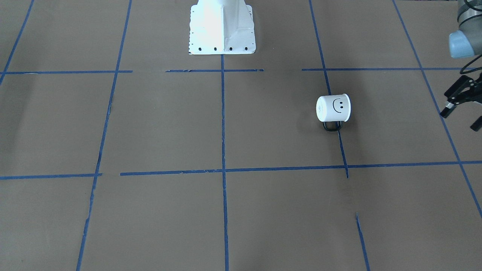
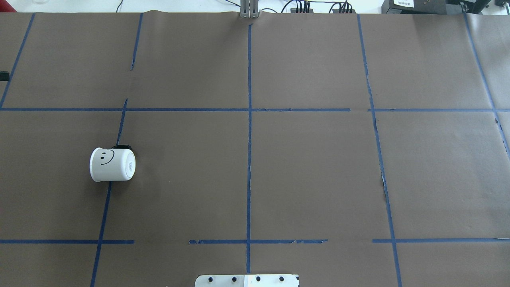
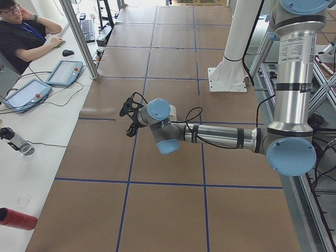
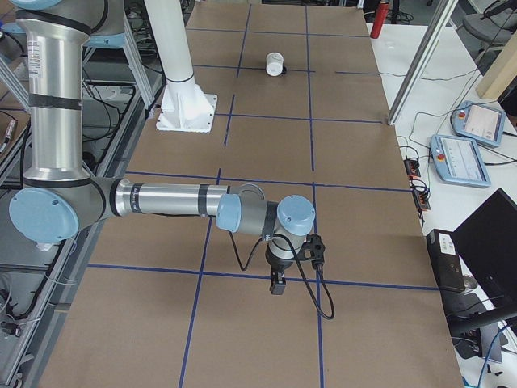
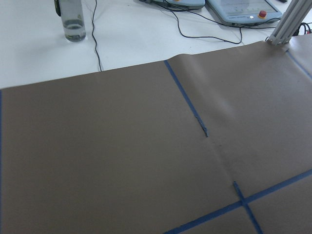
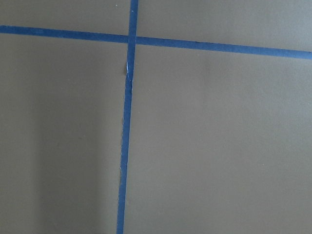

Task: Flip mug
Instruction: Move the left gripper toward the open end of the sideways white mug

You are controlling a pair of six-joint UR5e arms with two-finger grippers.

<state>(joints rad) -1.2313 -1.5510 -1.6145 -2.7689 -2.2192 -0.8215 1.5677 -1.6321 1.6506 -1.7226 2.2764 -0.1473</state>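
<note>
Left claw [image 1: 461, 116]: at the right edge of the front view, partly cut off; fingers spread wide, nothing between them.
Right claw [image 4: 277, 284]: lower centre of the right side view, low over the paper [image 4: 363, 242]; it is wide open.
Mug [image 1: 333, 108]: right of centre in the front view, on its side across a tape line [image 1: 340, 146]. The smiley faces up, the handle [image 1: 332, 127] lies low against the paper, and the closed end points to the frame's left.
Gap: the left claw is well apart from the mug; the right claw is farther off.
Risk, rolling: a nudge on the round wall could likely send it away from the handle side.
Risk, slipping: smooth enamel may slide out of a shallow pinch mid-turn.
Risk, handle: the thin loop could snag a finger and twist the mug askew.
Risk, landing: released while tilted, it may tip back onto its side.
</note>
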